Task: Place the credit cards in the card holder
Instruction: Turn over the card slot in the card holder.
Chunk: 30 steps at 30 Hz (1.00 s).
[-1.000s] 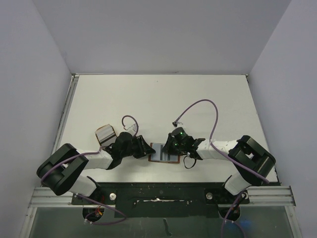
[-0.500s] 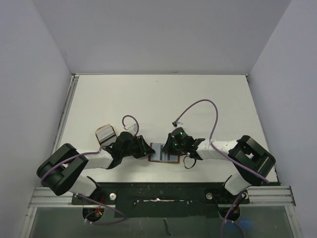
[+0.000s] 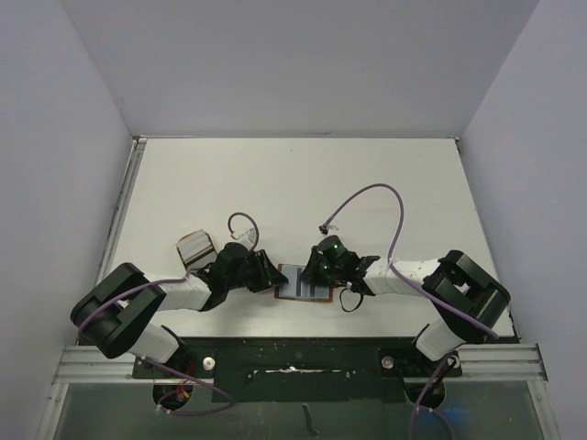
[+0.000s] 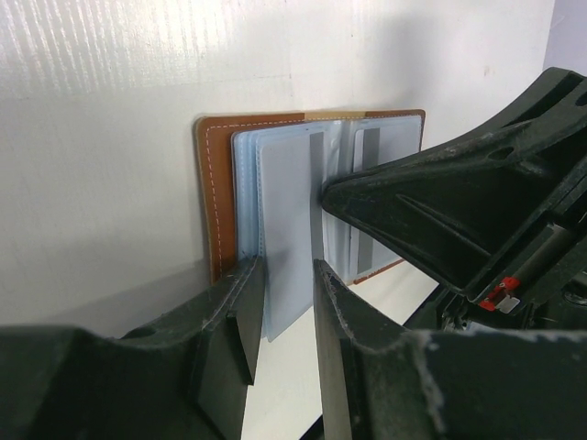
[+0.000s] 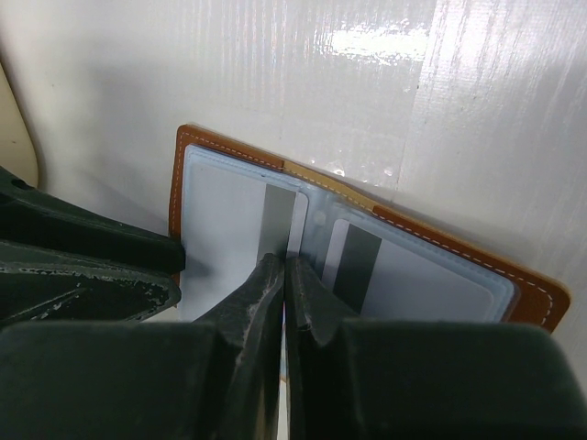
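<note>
The brown card holder [image 3: 303,299] lies open on the table between my grippers, pale blue inside; it also shows in the left wrist view [image 4: 209,183] and the right wrist view [image 5: 459,246]. A pale grey credit card [image 4: 286,211] with a dark stripe sits partly in its left pocket, its near end sticking out. A second card [image 5: 422,275] sits in the right pocket. My left gripper [image 4: 286,293] is narrowly open, its fingers either side of the protruding card end. My right gripper [image 5: 286,266] is shut, its tips on the holder's centre by the card's stripe.
A tan rounded dish [image 3: 183,242] with more grey cards [image 3: 196,248] stands left of the left gripper. The right gripper's fingers [image 4: 440,220] fill the right of the left wrist view. Side walls enclose the white table.
The left gripper has edged slightly down toward the card holder. The right arm and the holder have not visibly moved.
</note>
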### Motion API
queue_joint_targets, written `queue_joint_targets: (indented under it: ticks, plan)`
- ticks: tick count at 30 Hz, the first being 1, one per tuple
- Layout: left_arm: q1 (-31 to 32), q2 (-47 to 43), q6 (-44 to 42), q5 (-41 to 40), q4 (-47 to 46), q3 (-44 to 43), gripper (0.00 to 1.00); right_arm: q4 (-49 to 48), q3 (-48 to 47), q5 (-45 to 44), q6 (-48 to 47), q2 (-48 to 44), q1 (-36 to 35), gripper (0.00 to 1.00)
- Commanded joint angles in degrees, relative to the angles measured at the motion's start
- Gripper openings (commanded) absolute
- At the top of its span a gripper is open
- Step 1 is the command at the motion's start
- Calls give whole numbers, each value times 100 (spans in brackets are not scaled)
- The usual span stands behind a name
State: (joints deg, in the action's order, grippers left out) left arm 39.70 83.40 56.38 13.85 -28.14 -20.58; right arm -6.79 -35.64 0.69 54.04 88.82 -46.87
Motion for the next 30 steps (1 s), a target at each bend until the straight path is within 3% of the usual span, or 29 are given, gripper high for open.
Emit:
queue_joint_targets:
  ticks: [1, 13, 30]
  plan:
    - [62, 32, 10, 83, -314, -207, 27, 90, 64, -14, -35, 132, -66, 2]
    - [121, -307, 181, 249, -350, -261, 20, -71, 57, 71, -41, 74, -120, 4]
    - [286, -307, 350, 412, -565, -445, 21, -226, 70, 41, -188, -224, -120, 23]
